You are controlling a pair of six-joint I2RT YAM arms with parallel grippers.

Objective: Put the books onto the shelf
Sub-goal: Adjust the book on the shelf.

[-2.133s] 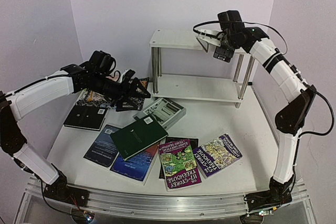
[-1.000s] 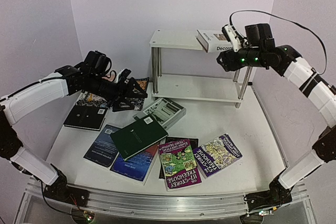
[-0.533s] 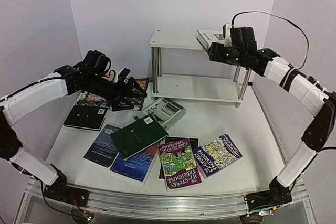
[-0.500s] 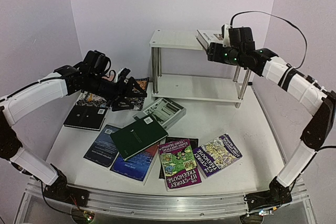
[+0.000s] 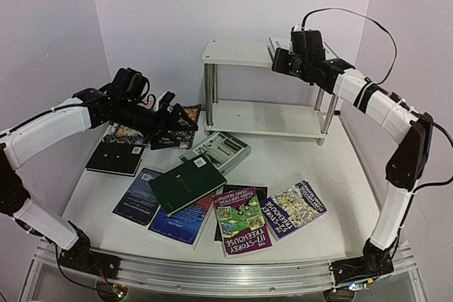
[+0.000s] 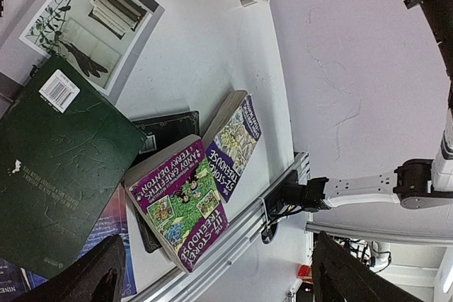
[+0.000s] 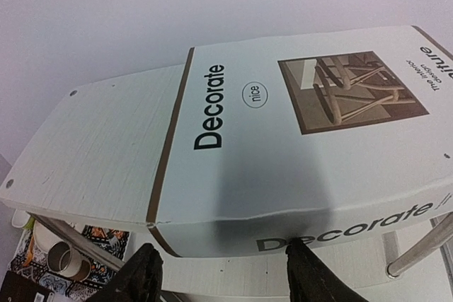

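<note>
Pale purple walls stand around a white table [image 5: 340, 175]. On the right, the right arm goes up tall, bends at the elbow and reaches left to the top of the shelf [image 5: 263, 119]. The right gripper [image 7: 230, 274] has its two fingers apart, and nothing is pinched between them. The fingertips sit right at the near side of the thick white Decorate book [image 7: 283, 139]; I cannot tell if they touch it. That book lies flat on the right part of the shelf's top board, at the far side of the table.

The left arm stretches in from the left and hangs low over the far left part of the table. The left gripper [image 5: 173, 122] points to the right, spread wide and holding nothing.

A patterned placemat [image 5: 120, 132] lies below it, with a black book [image 5: 115, 158] on its near side. A grey-white book [image 5: 219, 150] lies in front of the shelf. Nearer, a dark green book [image 5: 187, 185] rests on top of blue books [image 5: 138, 199]. To the right of them two purple Treehouse books [image 5: 242, 218] lie side by side, touching, and another black book [image 6: 168, 131] pokes out from under one of them.
</note>
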